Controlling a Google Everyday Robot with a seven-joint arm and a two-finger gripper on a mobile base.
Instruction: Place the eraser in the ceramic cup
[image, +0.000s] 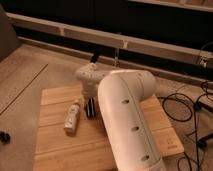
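Centre of the desk (55, 145), directly under the wrist: the eraser (91, 108), a small black bar with a lighter stripe down its length, long axis running near to far. Its far end sits right at the gripper (90, 98), which points straight down from the pale rounded wrist housing (88, 75). The two appear to meet. Whether the gripper is open or clamped on the bar: cannot tell. Whether the near end of the eraser rests on the wood or hangs just above it: cannot tell either.

Just left of the eraser, with a narrow gap between them: a pale yellowish small bottle (72, 118), lying on its side. Its cap end is toward the far side and leans slightly right, toward the eraser.

Right of the eraser: the large white forearm shell (131, 125). It enters from the near right edge, runs up to a rounded elbow, then turns left to the wrist. There are three small dark holes along its side. It covers the centre-right part of the desk and whatever lies there.

Desk surface: light wooden planks, grain running left to right, with a small printed mark (170, 145) at the near right corner.

Off the desk: tan floor, with dark cables (175, 105) looping on it to the right. On the far side, a pale horizontal rail (125, 42) runs along a dark wall. A small dark round object (4, 136) lies at the left edge, too unclear to name.
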